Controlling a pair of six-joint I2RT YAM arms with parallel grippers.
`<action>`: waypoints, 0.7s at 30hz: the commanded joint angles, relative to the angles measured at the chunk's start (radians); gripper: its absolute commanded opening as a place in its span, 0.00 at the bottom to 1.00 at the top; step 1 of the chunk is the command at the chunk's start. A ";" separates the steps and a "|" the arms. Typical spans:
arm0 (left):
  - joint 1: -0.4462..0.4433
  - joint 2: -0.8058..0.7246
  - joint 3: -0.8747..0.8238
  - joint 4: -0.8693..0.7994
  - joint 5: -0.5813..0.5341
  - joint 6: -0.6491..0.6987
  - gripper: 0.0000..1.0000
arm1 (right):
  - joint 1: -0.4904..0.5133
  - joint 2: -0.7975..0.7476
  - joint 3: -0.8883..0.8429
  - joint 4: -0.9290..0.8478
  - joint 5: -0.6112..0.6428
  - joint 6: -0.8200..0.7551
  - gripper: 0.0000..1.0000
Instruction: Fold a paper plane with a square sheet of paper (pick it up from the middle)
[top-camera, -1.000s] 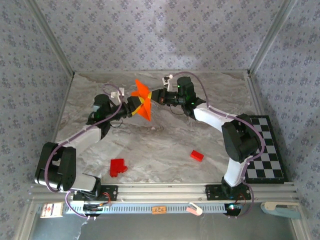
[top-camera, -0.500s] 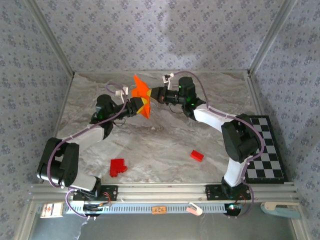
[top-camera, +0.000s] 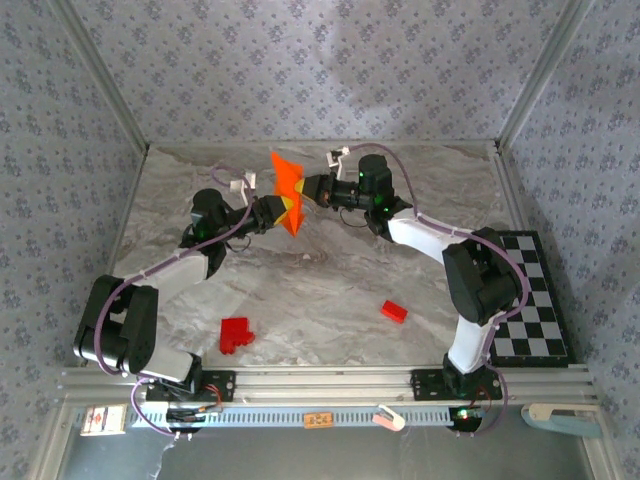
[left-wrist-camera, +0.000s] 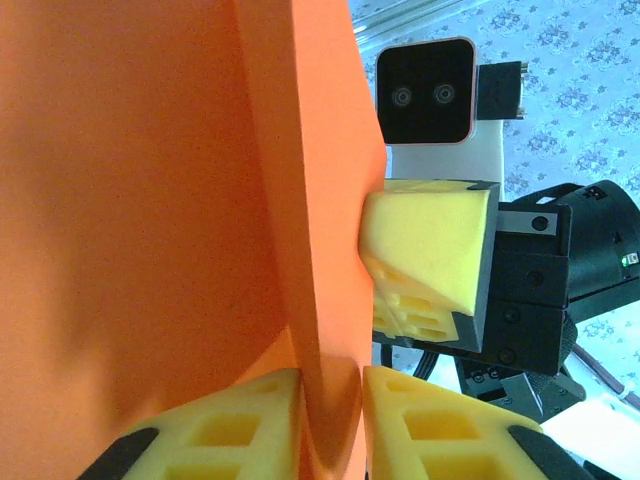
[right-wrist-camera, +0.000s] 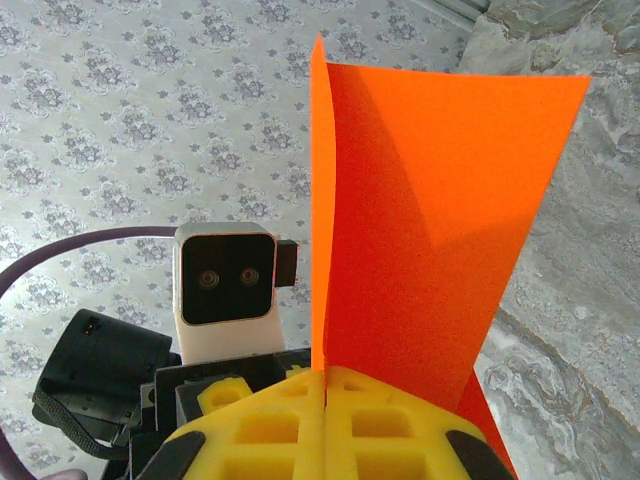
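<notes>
We see the left gripper (left-wrist-camera: 330, 405) narrowed right down, its two yellow pads closing on a fold of the square sheet of paper (left-wrist-camera: 150, 200) between them. The right gripper (right-wrist-camera: 325, 400) is pressed closed on the sheet's edge, at 6 o'clock in its own view. The sheet stands upright above the table (top-camera: 330, 270), at 12 o'clock from the table's middle, between the two grippers. Its upper edges hang free, with open marble below. We count one sheet, two arms, one chequered board (top-camera: 545, 300) at 3 o'clock, one lone red block (top-camera: 394, 311) at 5 o'clock and one red clump (top-camera: 235, 333) at 7 o'clock — how many pieces are in it we cannot tell. The left wrist view adds the right gripper's pad against the sheet's edge; the right wrist view adds the sheet's straight top edge and a vertical crease.
</notes>
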 joint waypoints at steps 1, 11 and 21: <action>-0.003 0.003 0.013 0.030 -0.002 0.015 0.20 | -0.008 -0.030 -0.006 0.027 -0.022 0.009 0.02; 0.003 -0.008 0.030 -0.098 -0.029 0.096 0.09 | -0.035 -0.095 -0.006 -0.130 0.027 -0.100 0.22; -0.001 -0.048 0.206 -0.735 -0.249 0.529 0.08 | -0.100 -0.289 -0.069 -0.562 0.331 -0.393 0.51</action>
